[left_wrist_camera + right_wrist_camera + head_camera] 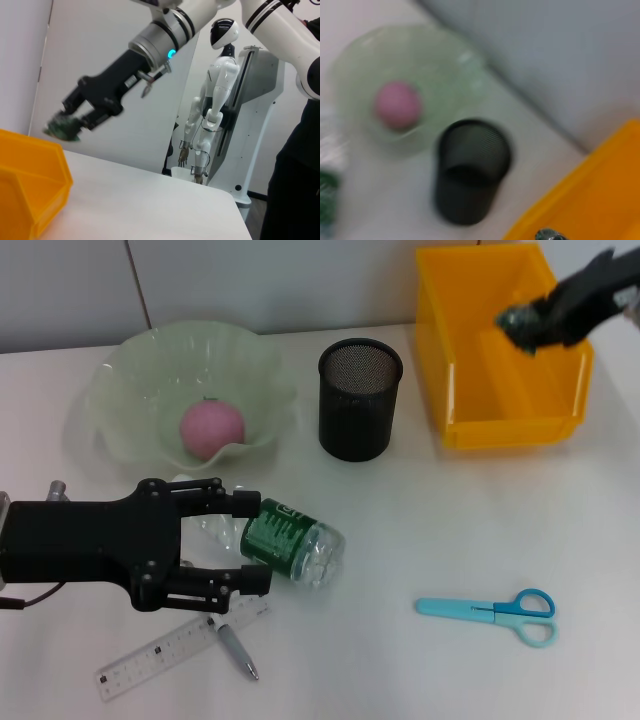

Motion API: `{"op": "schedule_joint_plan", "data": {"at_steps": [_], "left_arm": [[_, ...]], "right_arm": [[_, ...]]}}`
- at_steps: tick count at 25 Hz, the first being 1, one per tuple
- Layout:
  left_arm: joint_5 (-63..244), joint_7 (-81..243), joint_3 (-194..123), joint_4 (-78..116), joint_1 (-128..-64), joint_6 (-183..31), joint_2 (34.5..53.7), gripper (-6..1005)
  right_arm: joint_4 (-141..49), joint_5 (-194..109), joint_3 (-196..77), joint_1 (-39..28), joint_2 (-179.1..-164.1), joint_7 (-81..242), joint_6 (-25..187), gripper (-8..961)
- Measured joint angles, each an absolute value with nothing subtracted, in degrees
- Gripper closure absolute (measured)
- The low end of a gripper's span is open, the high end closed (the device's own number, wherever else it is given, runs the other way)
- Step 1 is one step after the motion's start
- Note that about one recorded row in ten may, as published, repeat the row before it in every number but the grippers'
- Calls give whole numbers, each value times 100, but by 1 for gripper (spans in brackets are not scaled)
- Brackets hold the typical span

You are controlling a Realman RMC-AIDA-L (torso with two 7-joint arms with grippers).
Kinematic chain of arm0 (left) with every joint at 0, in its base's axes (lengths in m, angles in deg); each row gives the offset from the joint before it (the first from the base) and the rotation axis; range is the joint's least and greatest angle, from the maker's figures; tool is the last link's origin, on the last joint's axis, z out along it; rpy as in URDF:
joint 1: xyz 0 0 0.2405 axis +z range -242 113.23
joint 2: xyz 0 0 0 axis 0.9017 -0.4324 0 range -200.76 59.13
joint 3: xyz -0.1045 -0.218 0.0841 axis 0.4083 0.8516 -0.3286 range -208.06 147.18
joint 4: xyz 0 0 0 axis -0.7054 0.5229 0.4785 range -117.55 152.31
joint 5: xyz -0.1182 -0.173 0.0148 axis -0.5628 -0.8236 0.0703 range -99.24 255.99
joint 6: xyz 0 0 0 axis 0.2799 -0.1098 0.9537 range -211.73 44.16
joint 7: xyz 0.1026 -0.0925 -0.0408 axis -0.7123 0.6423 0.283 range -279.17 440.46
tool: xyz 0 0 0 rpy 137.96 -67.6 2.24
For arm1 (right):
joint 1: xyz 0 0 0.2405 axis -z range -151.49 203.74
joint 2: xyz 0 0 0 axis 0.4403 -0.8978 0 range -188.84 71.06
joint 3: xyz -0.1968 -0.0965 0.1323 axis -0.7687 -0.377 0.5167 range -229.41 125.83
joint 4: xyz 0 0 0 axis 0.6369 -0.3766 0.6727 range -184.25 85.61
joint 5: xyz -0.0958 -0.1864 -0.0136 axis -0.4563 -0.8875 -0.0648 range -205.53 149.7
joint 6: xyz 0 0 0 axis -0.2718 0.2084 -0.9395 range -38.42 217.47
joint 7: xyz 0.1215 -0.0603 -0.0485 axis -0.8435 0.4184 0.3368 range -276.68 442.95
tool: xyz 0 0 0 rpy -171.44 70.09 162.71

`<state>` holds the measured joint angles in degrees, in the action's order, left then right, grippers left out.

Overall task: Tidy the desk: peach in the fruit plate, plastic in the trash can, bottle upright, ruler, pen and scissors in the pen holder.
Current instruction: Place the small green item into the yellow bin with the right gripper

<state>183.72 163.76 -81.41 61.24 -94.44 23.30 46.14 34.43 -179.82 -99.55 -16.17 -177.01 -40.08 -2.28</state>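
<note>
Plastic (pixel 520 322): crumpled, dark greenish wad, clamped in right pincer (pixel 530 325), held above yellow bin (pixel 505 425) at 2 o'clock on tabletop (pixel 420 530). Same wad (pixel 61 128) seen from left wrist view, pinched at fingertips over bin's edge (pixel 30 180).

Peach (pixel 211 429): pink, resting inside pale green plate (pixel 130 370) at 10 o'clock.

Holder (pixel 359 398): black mesh, upright, between plate and bin, near 12 o'clock. Nothing seen inside from right wrist view (pixel 472 175).

Bottle (pixel 290 542): lying on its side near centre-left, green label, clear base pointing toward 4 o'clock. Left pincer (pixel 255 542): fingers apart, one on each side of bottle's neck end, both well above it; arm reaching in from 9 o'clock.

Ruler (pixel 180 645): clear, flat on tabletop at 7 o'clock, well below left pincer's lower finger.

Pen (pixel 236 650): grey, lying across ruler toward its far end, tip toward 5 o'clock.

Scissors (pixel 495 612): blue, closed, flat at 4 o'clock, handles toward 3 o'clock, well apart from everything else.
</note>
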Motion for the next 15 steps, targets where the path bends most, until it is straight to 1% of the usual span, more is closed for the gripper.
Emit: {"op": "schedule_joint_plan", "data": {"at_steps": [1,4,5,10,15], "left_arm": [[18372,16373,-8141,6124,-9444,2330,4616,160],[18370,16363,-8141,6122,-9442,2330,4621,160],[18368,16360,-8141,6120,-9439,2329,4626,160],[18366,16368,-8141,6115,-9429,2334,4630,160],[18366,16373,-8141,6117,-9414,2336,4627,160]], "right_arm": [[3219,-17983,-9896,-1619,-17672,-4098,238,557],[3042,-17984,-9892,-1623,-17667,-4131,492,553],[2636,-17986,-9890,-1657,-17651,-4151,960,552],[1690,-18010,-9920,-1791,-17641,-4158,1941,547],[1402,-17997,-9951,-1857,-17636,-4146,2290,541]]}}
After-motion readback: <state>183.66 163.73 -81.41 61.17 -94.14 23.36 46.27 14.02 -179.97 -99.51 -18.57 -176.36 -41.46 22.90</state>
